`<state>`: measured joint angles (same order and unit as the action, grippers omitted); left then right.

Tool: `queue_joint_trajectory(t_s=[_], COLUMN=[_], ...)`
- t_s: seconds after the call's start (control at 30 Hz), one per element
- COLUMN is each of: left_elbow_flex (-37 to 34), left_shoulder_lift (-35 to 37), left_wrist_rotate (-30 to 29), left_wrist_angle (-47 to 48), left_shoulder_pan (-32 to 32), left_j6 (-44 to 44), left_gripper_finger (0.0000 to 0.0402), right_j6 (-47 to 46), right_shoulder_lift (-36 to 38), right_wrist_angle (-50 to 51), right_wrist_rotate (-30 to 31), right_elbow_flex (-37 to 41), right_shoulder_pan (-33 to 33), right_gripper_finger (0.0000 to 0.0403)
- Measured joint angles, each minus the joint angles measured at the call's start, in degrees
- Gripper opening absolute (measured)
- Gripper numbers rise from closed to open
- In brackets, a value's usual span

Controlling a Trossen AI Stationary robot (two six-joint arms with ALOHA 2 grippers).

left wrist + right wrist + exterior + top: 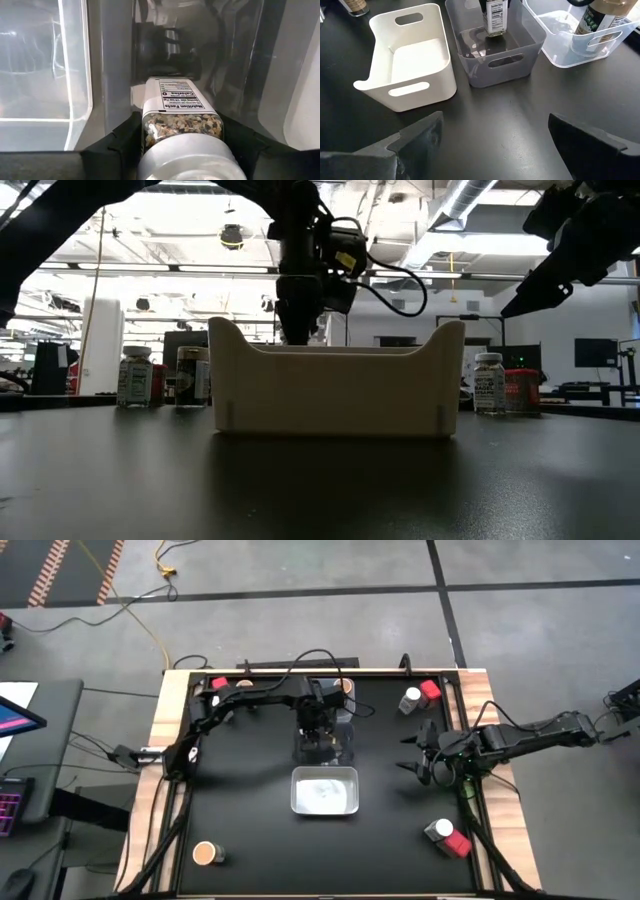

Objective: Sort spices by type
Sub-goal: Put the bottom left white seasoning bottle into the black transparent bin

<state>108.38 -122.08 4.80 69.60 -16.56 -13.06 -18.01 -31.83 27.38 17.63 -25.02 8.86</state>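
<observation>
The left claw point(318, 736) pointed straight down into the grey translucent bin point(492, 47), clamped on a white-capped spice jar point(182, 127) whose base hung just above the bin floor. Bin walls closed in on every side of it. The right claw point(492, 142), fingers spread wide, hovered over bare surface point(250, 830), facing the grey bin. A clear bin point(570, 37) stood just beyond the grey one.
</observation>
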Motion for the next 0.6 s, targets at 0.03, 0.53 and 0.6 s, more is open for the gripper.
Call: queue_joint_trajectory(t_s=[0.03,0.53,0.6], left_elbow_flex=[0.0,-4.5,-4.0], left_shoulder_lift=[0.0,0.3,0.2], left_wrist_rotate=[0.0,-0.1,-0.1], left_wrist_angle=[0.0,-2.6,-2.8], left_shoulder_pan=[0.0,0.1,0.1], left_j6=[-0.2,0.3,0.4], left_gripper_finger=[0.0201,0.0211,0.0211], right_j6=[0.0,0.0,0.0], right_shoulder_lift=[0.0,0.0,0.0], right_wrist_angle=[0.0,0.0,0.0], right_wrist_rotate=[0.0,0.3,0.3], right_elbow_flex=[0.0,0.0,0.0], right_shoulder_pan=[0.0,0.0,0.0], right_gripper_finger=[0.0388,0.0388,0.0388])
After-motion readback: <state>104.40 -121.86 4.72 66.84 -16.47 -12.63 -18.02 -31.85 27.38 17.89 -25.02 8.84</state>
